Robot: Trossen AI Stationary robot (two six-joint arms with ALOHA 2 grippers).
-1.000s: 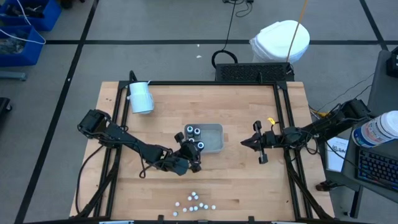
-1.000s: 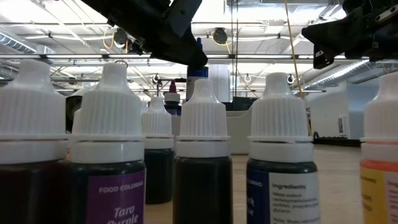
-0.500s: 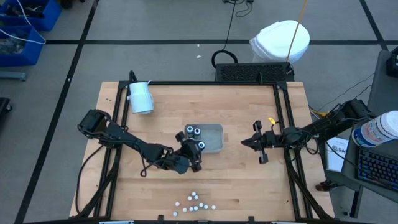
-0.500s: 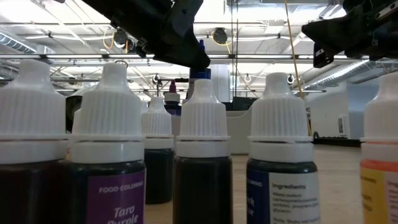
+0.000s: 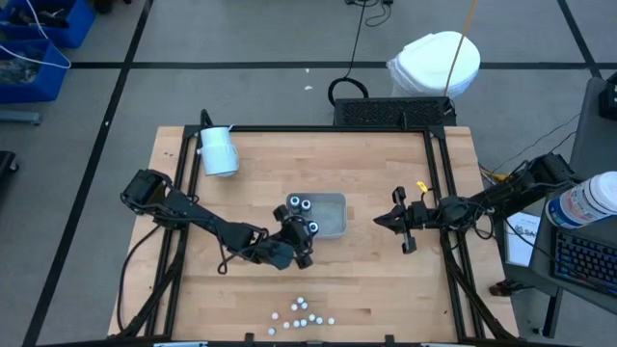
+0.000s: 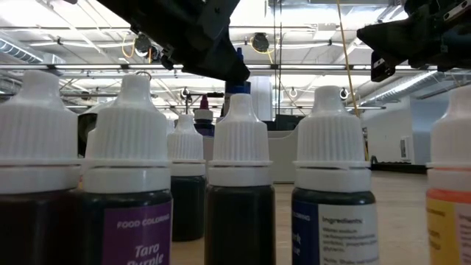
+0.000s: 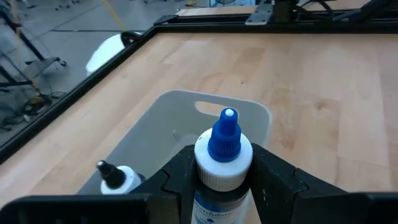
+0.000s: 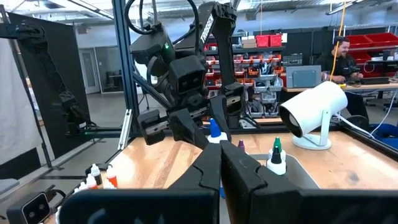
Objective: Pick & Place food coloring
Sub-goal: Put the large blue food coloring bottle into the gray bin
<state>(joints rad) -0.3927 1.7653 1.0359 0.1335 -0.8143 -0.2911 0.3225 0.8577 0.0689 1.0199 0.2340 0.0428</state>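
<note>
- High view: the left gripper (image 5: 307,239) sits at the near-left corner of the pale grey tray (image 5: 335,200), close to mid-tabletop (image 5: 386,289), with its arm reaching in from the left edge.
- Left wrist view shows its jaws clenched on a food coloring bottle (image 7: 223,163) with a blue pointed cap and white collar, held upright over the tray's rim.
- Inside the tray, the same view shows another bottle with a black tip (image 7: 115,175), standing beside the held one.
- From above, two dark round bottles with pale centres (image 5: 300,203) stand close together in the tray's far-left corner, and a third (image 5: 310,226) sits at the left gripper.
- A cluster of small white-capped bottles (image 5: 303,314) stands near the tabletop's front edge, well apart from the tray; the low view looks across these caps, one label reading "FOOD COLORING".
- Right gripper (image 5: 378,222) hangs to the right of the tray, apart from it, pointing toward it; the right wrist view shows its jaws pressed together with nothing between them.
- A white cylinder (image 5: 218,151) lies near the far-left part of the tabletop, well away from the tray.
- Right wrist view looks across at the left arm holding the blue-capped bottle, with a green-tipped bottle (image 8: 276,157) in the tray and a person (image 8: 341,55) seated at a desk in the room behind.
</note>
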